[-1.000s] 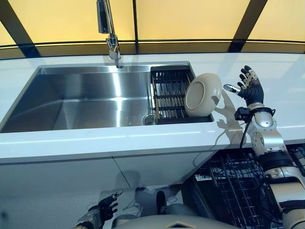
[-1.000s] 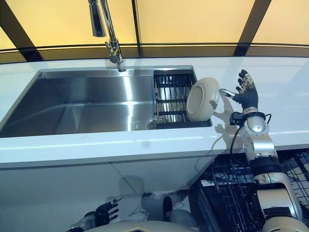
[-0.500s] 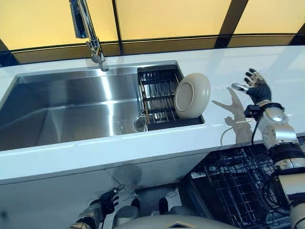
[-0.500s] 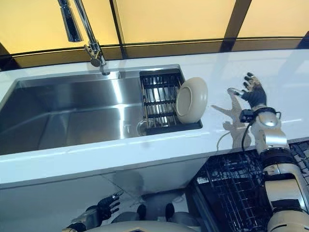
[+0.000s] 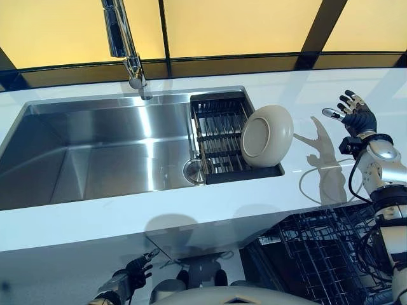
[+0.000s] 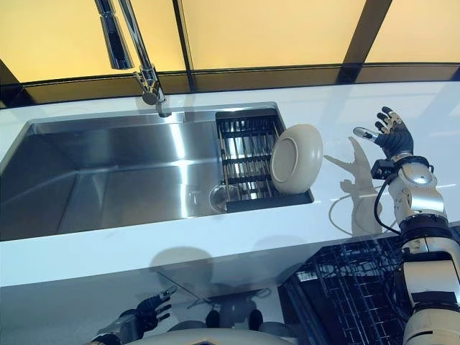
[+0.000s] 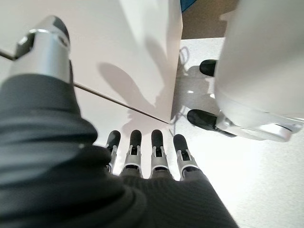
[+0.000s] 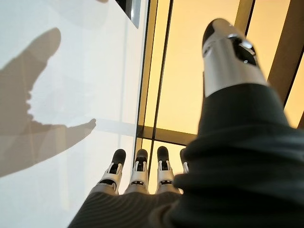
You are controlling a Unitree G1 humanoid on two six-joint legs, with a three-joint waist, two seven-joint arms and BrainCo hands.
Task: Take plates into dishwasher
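Observation:
A cream plate (image 5: 266, 135) stands on edge, leaning in the black dish rack (image 5: 219, 136) at the right end of the steel sink (image 5: 95, 152). My right hand (image 5: 355, 117) is raised over the white counter, well to the right of the plate and apart from it, open with its fingers spread and holding nothing. The right wrist view shows straight fingers (image 8: 137, 173) over bare counter. Low down by the cabinet front hangs my left hand (image 5: 129, 279), open and empty. The open dishwasher's wire rack (image 5: 318, 248) sits below the counter at the right.
A tall chrome tap (image 5: 127, 44) rises behind the sink. White counter (image 5: 191, 210) runs along the front and around the sink. Yellow panels with dark frames (image 5: 241, 28) back the counter. White cabinet fronts (image 7: 118, 52) lie under the sink.
The camera has shifted, so the whole scene sits a little differently. My right hand has drawn away to the right of the plate and stays open. The plate has not moved in the rack.

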